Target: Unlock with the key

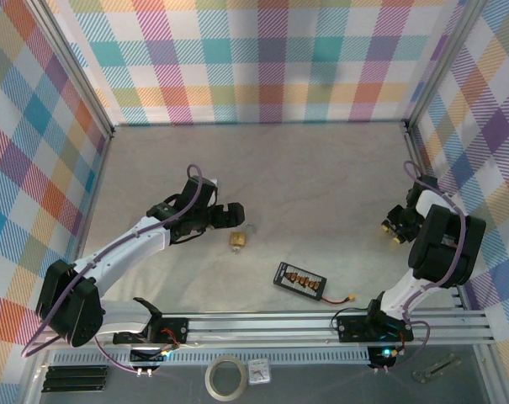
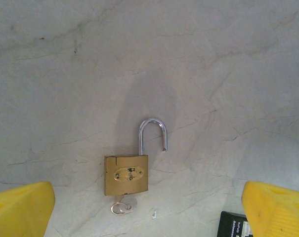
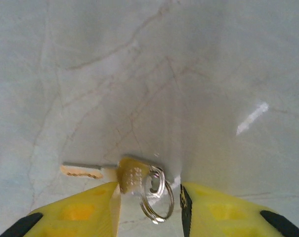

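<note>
as one reads outward from the near rail (image 1: 321, 324): tape roll (image 1: 225, 377), idle; black connector board (image 1: 300, 282), near the work, not obstructing. padlock (image 2: 126, 174) flat on the table (image 1: 321, 185), shackle (image 2: 153, 136) standing open, seated key (image 2: 122, 206) seemingly in its base. left gripper (image 2: 148, 197) spread wide near it, empty, likely poised to steady the body. right gripper (image 3: 149, 190) well apart, jaws close about a loose key (image 3: 132, 175); grip cannot be told.

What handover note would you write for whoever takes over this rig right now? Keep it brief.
Left pincer: open above the padlock, empty.
Right pincer: jaws either side of a key at the table's right side; grip unclear.
Done: the padlock sits mid-table, shackle already sprung open, a small ring at its keyhole end.
Left: probably only confirming the lock is open.
</note>
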